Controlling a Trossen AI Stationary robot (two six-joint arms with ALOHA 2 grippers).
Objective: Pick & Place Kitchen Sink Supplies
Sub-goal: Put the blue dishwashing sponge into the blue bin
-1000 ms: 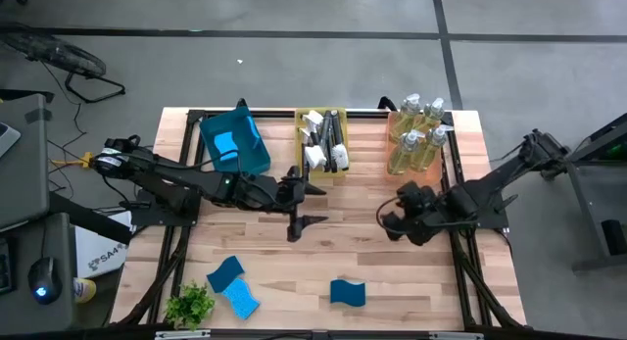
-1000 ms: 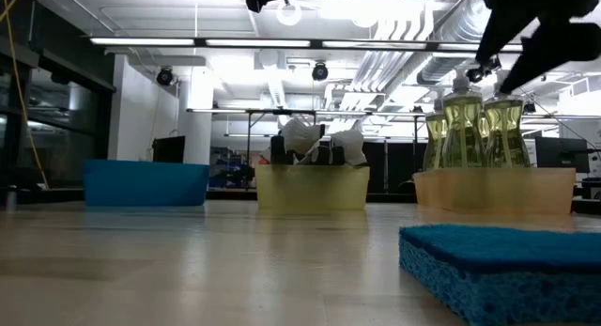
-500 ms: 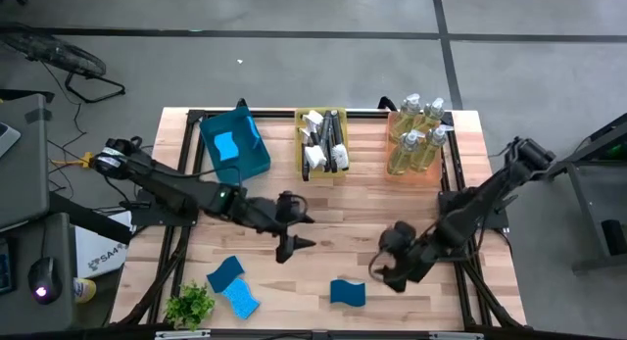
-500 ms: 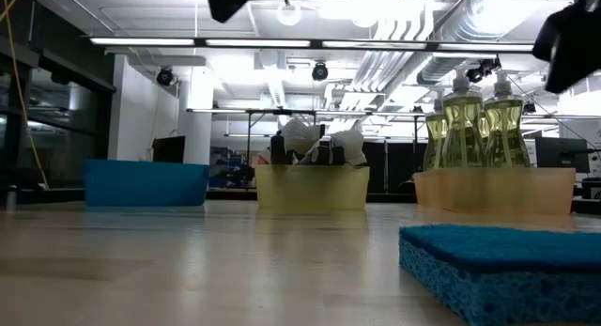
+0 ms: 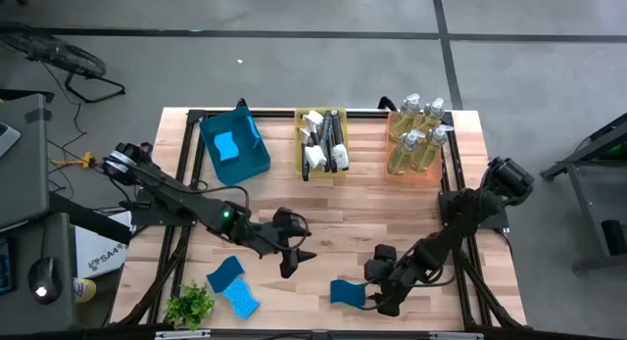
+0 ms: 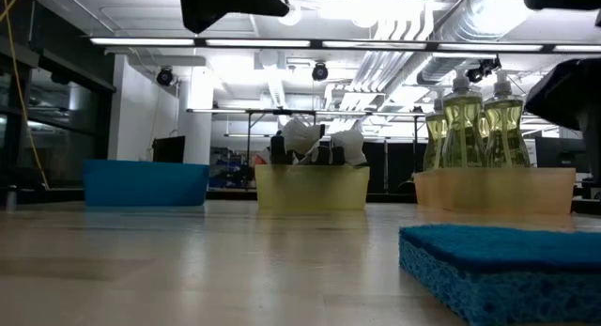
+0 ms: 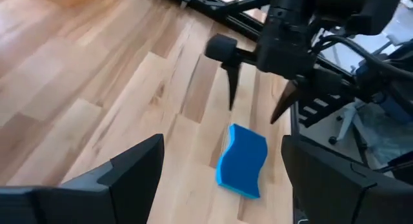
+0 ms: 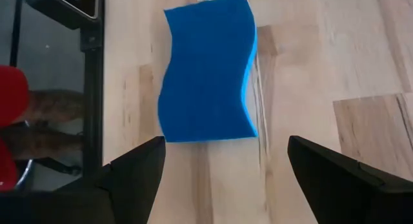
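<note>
While both arms are reaching toward the front of the table (image 5: 362, 198), the right gripper (image 5: 380, 294) is hanging just beside the lone blue sponge (image 5: 347, 292), nearer to it than the left gripper (image 5: 291, 259). Its fingers are standing wide apart and holding nothing. Seen from this claw, the sponge is lying straight ahead, between the lines of the two fingers, its long axis pointing away from the claw. The left gripper is also gaping empty, farther off.

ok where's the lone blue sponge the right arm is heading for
In the high view the blue sponge lies flat near the table's front edge, right of centre, just left of the open right gripper.
</note>
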